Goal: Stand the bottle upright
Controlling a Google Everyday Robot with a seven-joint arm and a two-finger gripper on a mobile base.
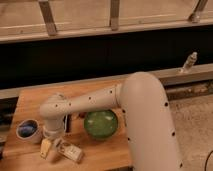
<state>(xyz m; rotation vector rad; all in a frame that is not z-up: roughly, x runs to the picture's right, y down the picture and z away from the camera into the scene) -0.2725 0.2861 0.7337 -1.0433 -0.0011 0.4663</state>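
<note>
The bottle (pixel 70 151) is small and cream-white with a printed label. It lies on its side near the front edge of the wooden table (pixel 35 100), left of centre. My white arm reaches in from the right, with its wrist over the left part of the table. The gripper (pixel 49 143) hangs below the wrist, just left of the lying bottle and very close to its end. I cannot tell whether it touches the bottle. The wrist hides much of the gripper.
A green bowl (pixel 100 124) sits right of the bottle. A black rectangular block (pixel 67 123) stands between the wrist and the bowl. A small blue-and-white bowl (pixel 28 130) sits at the left. A clear slim bottle (pixel 189 62) stands on the far right ledge.
</note>
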